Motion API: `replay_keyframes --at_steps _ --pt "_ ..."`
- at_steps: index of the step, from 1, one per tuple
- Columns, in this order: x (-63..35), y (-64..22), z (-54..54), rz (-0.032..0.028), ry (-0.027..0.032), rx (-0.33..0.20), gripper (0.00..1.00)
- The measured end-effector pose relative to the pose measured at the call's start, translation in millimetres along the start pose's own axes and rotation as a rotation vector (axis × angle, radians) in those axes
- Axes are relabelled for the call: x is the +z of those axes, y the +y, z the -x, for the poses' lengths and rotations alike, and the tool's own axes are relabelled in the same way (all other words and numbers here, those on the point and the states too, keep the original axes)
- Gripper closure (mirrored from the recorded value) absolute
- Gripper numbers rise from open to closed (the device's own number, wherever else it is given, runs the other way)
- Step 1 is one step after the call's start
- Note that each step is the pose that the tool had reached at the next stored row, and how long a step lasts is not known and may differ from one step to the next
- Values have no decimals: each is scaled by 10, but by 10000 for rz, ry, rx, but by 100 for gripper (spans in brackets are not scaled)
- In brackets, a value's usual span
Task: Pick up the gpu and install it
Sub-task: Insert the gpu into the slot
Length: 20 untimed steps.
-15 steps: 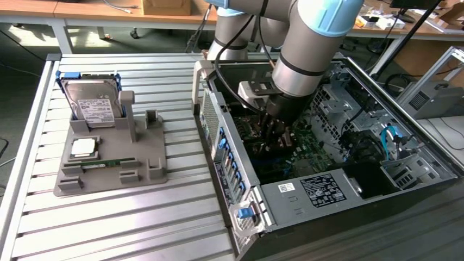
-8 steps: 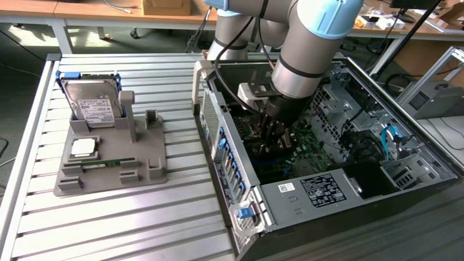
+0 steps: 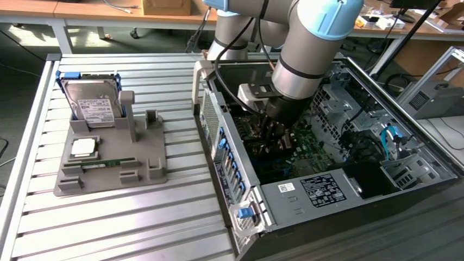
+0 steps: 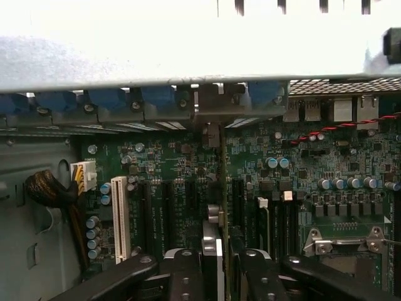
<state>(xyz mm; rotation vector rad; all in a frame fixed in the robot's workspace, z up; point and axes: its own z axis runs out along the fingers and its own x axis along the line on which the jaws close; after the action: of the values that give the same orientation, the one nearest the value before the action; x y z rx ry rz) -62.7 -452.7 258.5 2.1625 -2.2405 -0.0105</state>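
Note:
The gpu (image 4: 223, 182) shows edge-on in the wrist view as a thin dark card standing upright over the motherboard's black expansion slots (image 4: 166, 210). Its far end reaches the rear slot openings of the case. My gripper (image 4: 220, 273) is shut on the card's near end, one black finger (image 4: 187, 276) on each side. In the exterior view the gripper (image 3: 279, 133) is deep inside the open computer case (image 3: 239, 179), low over the green motherboard (image 3: 308, 147).
A grey fixture (image 3: 108, 163) on the slatted table holds a hard drive (image 3: 94, 103), a processor chip (image 3: 83, 147) and a green memory stick (image 3: 101, 163). Inside the case are a white slot (image 4: 119, 216), a cable bundle (image 4: 47, 188), the processor socket (image 4: 344, 244) and a labelled power supply (image 3: 323, 190).

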Motion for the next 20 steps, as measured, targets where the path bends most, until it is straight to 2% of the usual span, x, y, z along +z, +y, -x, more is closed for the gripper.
replay_keyframes --at_steps 8,9,10,12,20 --pt "-2 3 -6 -1 18 2 73" --pt "-1 2 -6 -2 39 2 73" --pt "-1 2 -6 -5 91 2 73" --pt "-1 2 -7 -5 121 2 73" --pt "11 2 -6 -4 125 3 73"
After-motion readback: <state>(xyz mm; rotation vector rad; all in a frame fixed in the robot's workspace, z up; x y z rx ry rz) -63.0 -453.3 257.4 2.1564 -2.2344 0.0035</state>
